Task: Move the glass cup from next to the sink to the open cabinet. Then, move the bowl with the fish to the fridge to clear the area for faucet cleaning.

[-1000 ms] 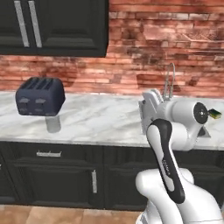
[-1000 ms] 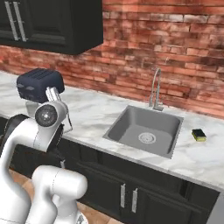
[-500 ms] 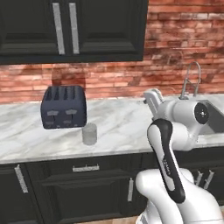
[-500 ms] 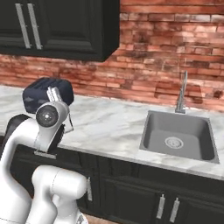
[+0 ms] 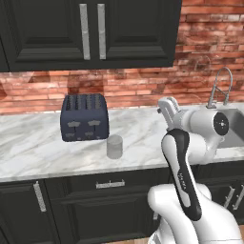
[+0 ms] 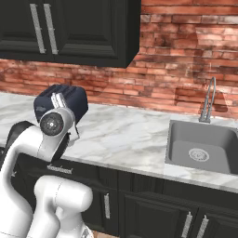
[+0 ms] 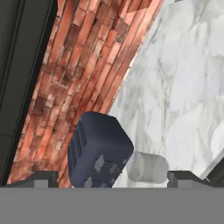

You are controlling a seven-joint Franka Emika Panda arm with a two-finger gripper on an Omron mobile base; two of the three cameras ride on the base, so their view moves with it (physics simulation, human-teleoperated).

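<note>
Kitchen (sink (image 6: 200, 151), toaster (image 5: 84, 117), cabinets (image 5: 90, 33))

A red brick wall (image 5: 143, 90) backs the white marble counter (image 5: 28, 143). Black upper cabinets (image 5: 90, 31) hang above; black base cabinets (image 5: 71, 205) with silver handles stand below.

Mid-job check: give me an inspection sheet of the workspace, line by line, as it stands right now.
Surface: white marble counter, black base cabinets below.
Job's things: glass cup upright on the counter, just in front of the toaster; sink and faucet off to the right.
Clutter: dark blue toaster against the brick wall.
Gripper: gripper tips spread apart, nothing between them, pointed toward the cup and toaster.
Cables: nothing seen.
Surroundings: brick wall; black upper cabinet, doors closed.
</note>
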